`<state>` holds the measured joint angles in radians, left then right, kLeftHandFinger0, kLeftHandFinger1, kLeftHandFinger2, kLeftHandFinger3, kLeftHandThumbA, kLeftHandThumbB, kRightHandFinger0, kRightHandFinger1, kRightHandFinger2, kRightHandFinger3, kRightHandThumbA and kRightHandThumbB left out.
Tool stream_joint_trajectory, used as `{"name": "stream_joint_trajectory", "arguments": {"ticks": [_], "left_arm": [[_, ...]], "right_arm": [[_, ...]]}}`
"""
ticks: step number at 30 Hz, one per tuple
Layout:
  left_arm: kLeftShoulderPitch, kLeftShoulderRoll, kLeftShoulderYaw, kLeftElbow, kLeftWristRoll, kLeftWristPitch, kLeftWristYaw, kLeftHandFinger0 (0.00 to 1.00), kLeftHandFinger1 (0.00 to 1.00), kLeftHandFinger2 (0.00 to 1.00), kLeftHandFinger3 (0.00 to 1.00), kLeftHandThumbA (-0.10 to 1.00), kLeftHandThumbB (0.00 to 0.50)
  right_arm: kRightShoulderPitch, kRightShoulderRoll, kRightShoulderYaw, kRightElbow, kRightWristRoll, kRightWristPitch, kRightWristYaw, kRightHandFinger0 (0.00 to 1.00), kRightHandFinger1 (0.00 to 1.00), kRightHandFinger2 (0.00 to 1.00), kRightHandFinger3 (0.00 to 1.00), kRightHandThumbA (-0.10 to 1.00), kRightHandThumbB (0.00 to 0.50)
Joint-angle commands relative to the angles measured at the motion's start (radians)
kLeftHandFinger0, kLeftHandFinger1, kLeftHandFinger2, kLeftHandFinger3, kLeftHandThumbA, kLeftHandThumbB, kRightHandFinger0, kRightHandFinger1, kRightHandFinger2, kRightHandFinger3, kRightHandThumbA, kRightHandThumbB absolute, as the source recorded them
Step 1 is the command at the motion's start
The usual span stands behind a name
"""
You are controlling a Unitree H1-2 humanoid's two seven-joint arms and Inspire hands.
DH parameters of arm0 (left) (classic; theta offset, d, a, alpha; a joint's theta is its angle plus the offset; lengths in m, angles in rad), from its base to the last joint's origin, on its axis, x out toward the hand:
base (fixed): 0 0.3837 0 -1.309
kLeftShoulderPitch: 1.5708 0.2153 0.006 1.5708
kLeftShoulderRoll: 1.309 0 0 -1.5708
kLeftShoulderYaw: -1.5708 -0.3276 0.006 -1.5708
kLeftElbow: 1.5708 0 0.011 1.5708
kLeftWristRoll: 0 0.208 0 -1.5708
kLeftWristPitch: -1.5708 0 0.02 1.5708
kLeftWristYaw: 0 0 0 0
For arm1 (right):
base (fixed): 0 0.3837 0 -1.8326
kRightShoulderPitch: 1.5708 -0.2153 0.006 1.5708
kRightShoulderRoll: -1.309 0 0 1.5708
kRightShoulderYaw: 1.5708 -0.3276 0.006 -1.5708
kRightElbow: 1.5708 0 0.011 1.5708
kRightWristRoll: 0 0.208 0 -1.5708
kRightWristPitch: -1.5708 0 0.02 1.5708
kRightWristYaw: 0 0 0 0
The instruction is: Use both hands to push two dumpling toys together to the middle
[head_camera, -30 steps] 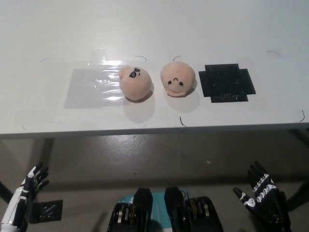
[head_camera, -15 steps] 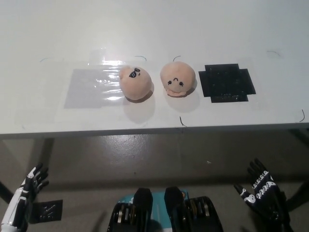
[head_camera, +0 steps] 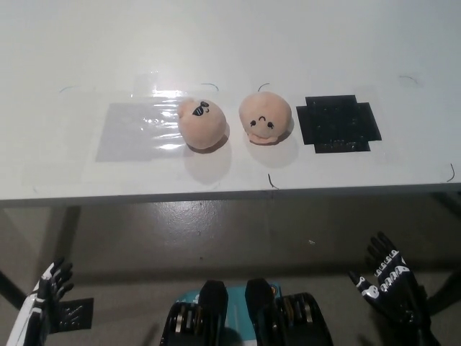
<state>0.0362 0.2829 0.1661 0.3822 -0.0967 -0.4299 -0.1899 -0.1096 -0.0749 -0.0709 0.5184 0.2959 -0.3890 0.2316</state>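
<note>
— On the white bench (head_camera: 65,43), head view, where do the toys sit?

— Near the middle. The left dumpling toy (head_camera: 202,123) with the winking face rests at the right edge of a shiny clear film patch (head_camera: 137,130); the right dumpling toy (head_camera: 265,119), smiling, sits at its 3 o'clock, close but apart, a narrow strip of bench showing between them. A black mat (head_camera: 338,123) lies just beside the smiling one, again at 3 o'clock.

— And the hands?

— Both low, below the bench's front edge, well apart from the toys. The white left hand (head_camera: 43,303) is at 7 o'clock of the picture, the black right hand (head_camera: 387,285) at 5 o'clock. Each holds nothing, fingers (head_camera: 379,250) spread.

— What could go wrong?

— My guess: the toys are round and soft, so an off-centre push may roll one aside or toward the front edge. The film could also let one slide faster than the other, so the pair would meet off the middle.
</note>
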Motion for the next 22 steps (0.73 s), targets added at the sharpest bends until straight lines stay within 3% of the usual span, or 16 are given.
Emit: {"name": "stream_joint_trajectory", "arguments": {"ticks": [1,6,13,22], "left_arm": [[0.006,-0.001,0.024,-0.029,-0.002,-0.040,0.011,1.00,1.00,1.00,1.00,1.00,0.019],[0.006,-0.004,0.032,-0.027,-0.003,-0.040,0.005,1.00,1.00,1.00,1.00,1.00,0.000],[-0.010,0.002,0.030,-0.019,0.002,-0.040,0.002,1.00,1.00,1.00,1.00,1.00,0.000],[-0.007,0.006,0.026,-0.032,0.006,-0.040,0.005,1.00,1.00,1.00,1.00,1.00,0.035]], "right_arm": [[-0.034,-0.006,0.003,-0.008,-0.007,-0.040,0.028,1.00,1.00,1.00,1.00,0.85,0.189],[-0.032,-0.001,0.001,-0.006,-0.007,-0.038,0.022,1.00,1.00,1.00,1.00,0.84,0.208],[-0.033,0.001,-0.004,-0.001,0.000,-0.040,0.021,1.00,1.00,1.00,1.00,0.82,0.191],[-0.035,0.002,-0.003,-0.002,-0.009,-0.044,0.015,1.00,1.00,1.00,1.00,0.76,0.195]]}}
